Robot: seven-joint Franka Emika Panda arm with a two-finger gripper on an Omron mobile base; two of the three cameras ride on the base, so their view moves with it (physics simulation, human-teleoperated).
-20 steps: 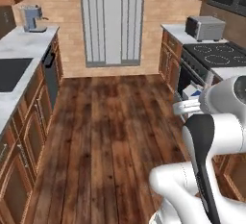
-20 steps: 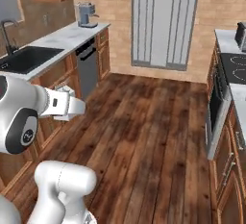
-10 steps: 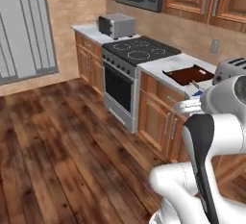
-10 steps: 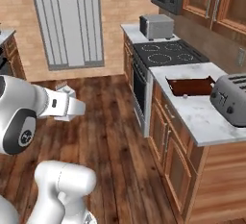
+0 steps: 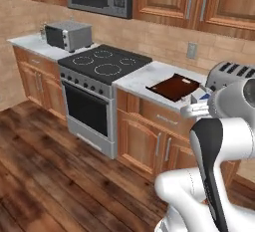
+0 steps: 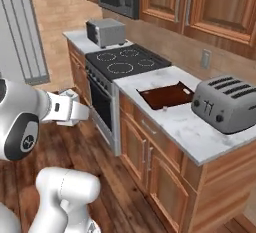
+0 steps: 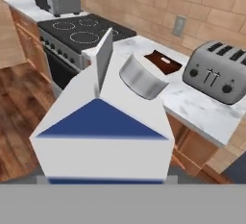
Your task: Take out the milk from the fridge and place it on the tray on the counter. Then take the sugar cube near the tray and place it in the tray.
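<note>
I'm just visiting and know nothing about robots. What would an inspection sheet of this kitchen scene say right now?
Surface: marbled counter, right of the stove.
Job's things: milk fills the hand view, held close at the gripper; tray lies flat on the counter, nothing on it; sugar cube not made out.
Clutter: toaster beside the tray; toaster oven past the stove.
Grippers: fingers hidden behind the carton.
Cables: nothing seen.
Surroundings: wooden cabinets, plank floor.

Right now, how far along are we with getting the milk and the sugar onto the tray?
Done: the milk is out of the fridge; the hand view shows it close up, apparently held in the jaws. In hand: carrying it toward the counter, where the tray lies bare between the stovetop and the toaster. Left: set the milk on the tray, then add the sugar cube, which I can't make out.
</note>
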